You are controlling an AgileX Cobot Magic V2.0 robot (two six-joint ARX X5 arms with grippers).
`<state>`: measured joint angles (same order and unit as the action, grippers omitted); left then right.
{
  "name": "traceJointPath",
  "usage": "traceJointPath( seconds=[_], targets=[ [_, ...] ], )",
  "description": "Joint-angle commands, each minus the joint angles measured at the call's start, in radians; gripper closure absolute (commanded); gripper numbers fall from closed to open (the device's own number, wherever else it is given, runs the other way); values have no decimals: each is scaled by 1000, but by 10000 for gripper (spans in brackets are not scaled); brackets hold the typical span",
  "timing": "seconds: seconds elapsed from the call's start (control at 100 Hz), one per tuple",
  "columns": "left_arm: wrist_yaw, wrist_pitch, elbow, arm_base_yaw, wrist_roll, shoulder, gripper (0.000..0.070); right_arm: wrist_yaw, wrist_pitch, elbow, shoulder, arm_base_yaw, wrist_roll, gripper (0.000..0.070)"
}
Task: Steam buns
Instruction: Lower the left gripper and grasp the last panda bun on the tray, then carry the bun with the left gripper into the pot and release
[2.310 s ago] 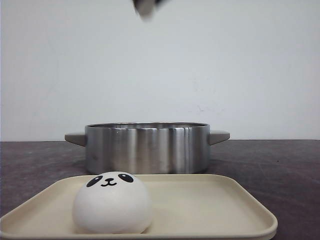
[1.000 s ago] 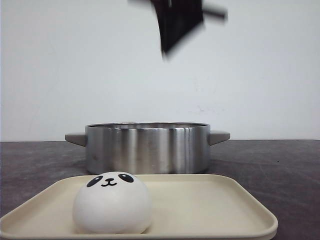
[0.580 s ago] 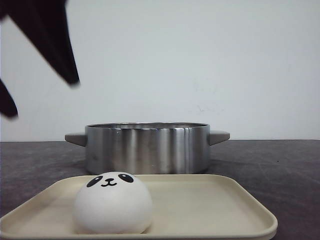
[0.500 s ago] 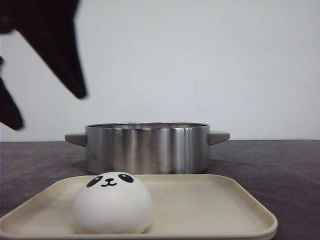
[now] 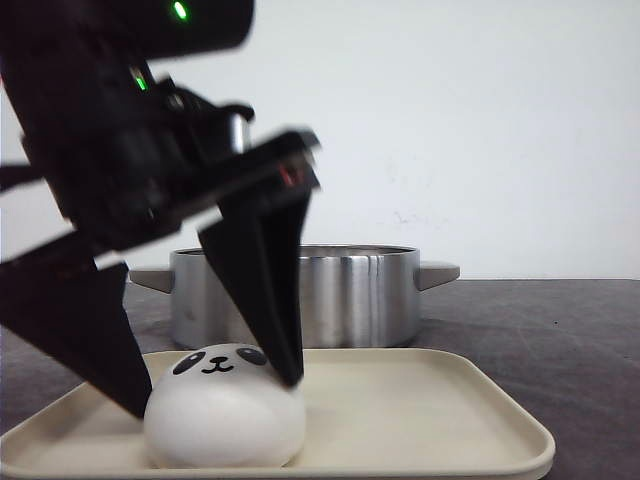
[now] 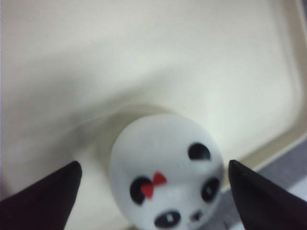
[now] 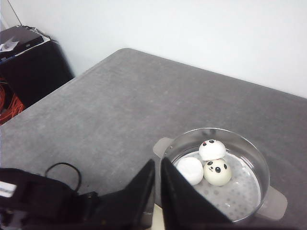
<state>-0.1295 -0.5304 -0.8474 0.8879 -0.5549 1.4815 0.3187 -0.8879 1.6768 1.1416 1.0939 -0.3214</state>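
A white panda-faced bun [image 5: 224, 418] sits on the cream tray [image 5: 420, 420] at the front left. My left gripper [image 5: 215, 385] is open and straddles it, one black finger on each side, neither clearly touching. In the left wrist view the bun [image 6: 165, 184] lies between the two fingertips [image 6: 53, 189], with a red bow beside one ear. A steel pot [image 5: 295, 295] stands behind the tray. In the right wrist view the pot [image 7: 240, 146] holds three buns [image 7: 217, 172]. My right gripper [image 7: 157, 165] is shut and empty, high above the table.
The pot has grey side handles [image 5: 438, 273] and stands on the dark grey table [image 5: 560, 330]. A white wall is behind. A black stand with red cables [image 7: 19, 72] is beside the table's far corner in the right wrist view.
My left arm has swung in from the upper left and come down over the tray. Its open fingers now straddle the bun. The bun and the pot have not moved.
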Motion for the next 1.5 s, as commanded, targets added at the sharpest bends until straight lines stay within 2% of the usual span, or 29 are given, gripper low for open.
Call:
traceJointPath(
  seconds=[0.0, 0.2, 0.25, 0.33, 0.37, 0.38, 0.63, 0.72, 0.9, 1.11, 1.49],
  targets=[
    [2, 10, -15, 15, -16, 32, 108, 3, -3, 18, 3, 17, -11, 685],
    [2, 8, -15, 18, -32, 83, 127, 5, -39, 18, -8, 17, -11, 685],
    [2, 3, -15, 19, -34, 89, 233, 5, -47, 18, -9, 17, -11, 685],
    [4, 2, -15, 19, -33, 90, 519, 11, -56, 18, -11, 17, -11, 685],
    [6, 4, -15, 22, -31, 90, 689, 25, -56, 18, -12, 17, -11, 685],
    [6, 4, -15, 23, -28, 90, 700, 27, -56, 18, -12, 17, -11, 685],
    [8, 8, -51, 22, 9, 36, 691, 31, -55, 18, -12, 17, -11, 685],
    [58, 18, -116, 21, 53, -18, 691, 31, -54, 18, -12, 17, -11, 685],
    [192, 90, -306, -7, 204, -65, 691, 58, -32, 18, -12, 17, -11, 685],
    [215, 225, -410, -77, 411, -44, 691, 79, -32, 18, -11, 17, -8, 685],
    [211, 240, -410, -204, 406, 139, 674, 83, -35, 18, -11, 17, -7, 685]
  ],
)
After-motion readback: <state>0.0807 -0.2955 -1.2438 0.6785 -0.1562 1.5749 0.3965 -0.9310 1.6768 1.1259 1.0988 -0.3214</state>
